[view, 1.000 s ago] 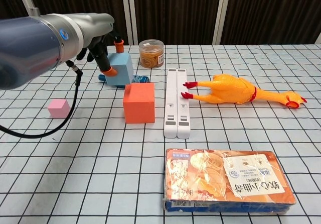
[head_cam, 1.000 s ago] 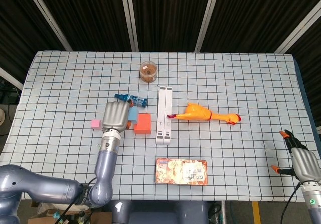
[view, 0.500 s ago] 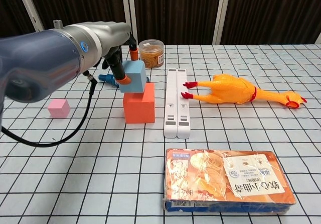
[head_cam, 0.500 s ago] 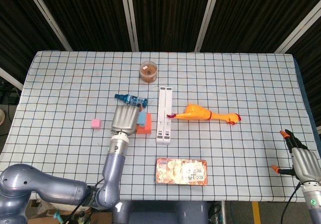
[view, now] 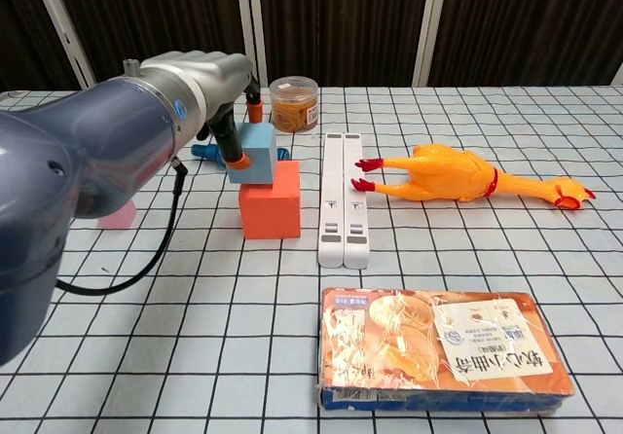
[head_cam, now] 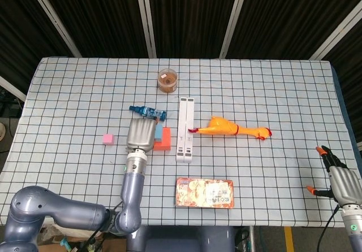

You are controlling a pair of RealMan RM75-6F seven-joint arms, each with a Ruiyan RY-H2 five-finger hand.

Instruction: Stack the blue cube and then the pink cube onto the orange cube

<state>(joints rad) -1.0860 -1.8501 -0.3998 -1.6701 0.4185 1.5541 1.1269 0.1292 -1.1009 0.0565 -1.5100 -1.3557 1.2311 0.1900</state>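
In the chest view my left hand [view: 219,84] grips the blue cube [view: 258,150] from the side, with orange-tipped fingers on its left and top edges. The blue cube is at the top of the orange cube [view: 272,200], over its left part; whether they touch I cannot tell. From the head view the left hand [head_cam: 141,132] covers most of the blue cube and part of the orange cube [head_cam: 166,140]. The small pink cube [head_cam: 107,138] lies to the left on the cloth, partly behind my arm in the chest view. My right hand [head_cam: 341,179] hovers at the table's near right corner, fingers apart, holding nothing.
A white bar [view: 341,196] lies just right of the orange cube, with a rubber chicken [view: 453,173] beyond it. A snack box [view: 443,348] sits near the front edge. A round jar [view: 290,103] stands at the back, and a blue object [head_cam: 146,112] lies behind the cubes.
My left hand has carried the blue cube to the right, from just left of the orange cube to over it, and lowered it a little. The right hand has not moved.
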